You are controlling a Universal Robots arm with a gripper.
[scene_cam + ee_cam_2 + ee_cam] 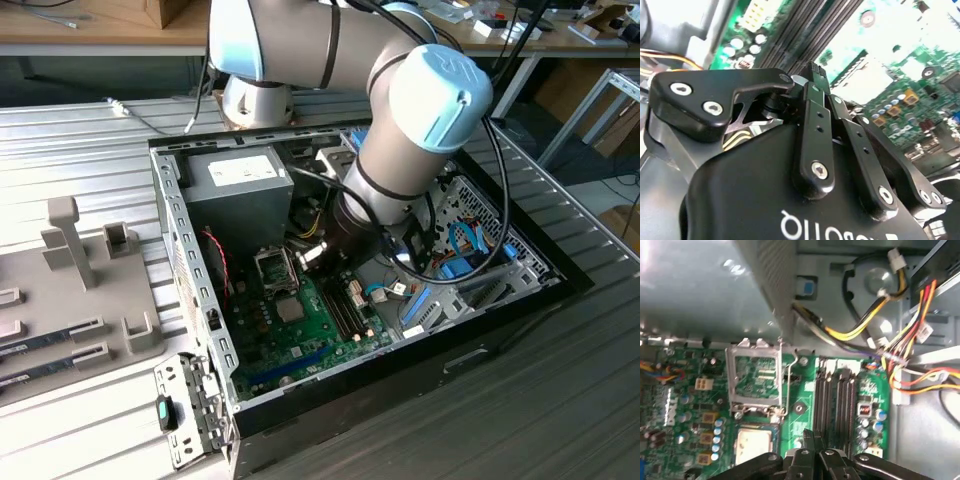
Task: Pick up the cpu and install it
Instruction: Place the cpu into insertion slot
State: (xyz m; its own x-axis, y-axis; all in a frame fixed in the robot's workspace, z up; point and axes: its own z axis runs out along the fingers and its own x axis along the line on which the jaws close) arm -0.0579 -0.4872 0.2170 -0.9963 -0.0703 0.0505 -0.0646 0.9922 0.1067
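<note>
Your fingers (809, 442), pinched shut at the raised socket frame's (272, 264) 3 o'clock in the exterior view, could snag it if you drift sideways.

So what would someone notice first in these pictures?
The big silver robot arm with light blue caps catches the eye first, bending down into an open computer case. Inside the case, the bright green circuit board stands out. The black end effector hangs over it, close to the long dark memory slots.
</note>
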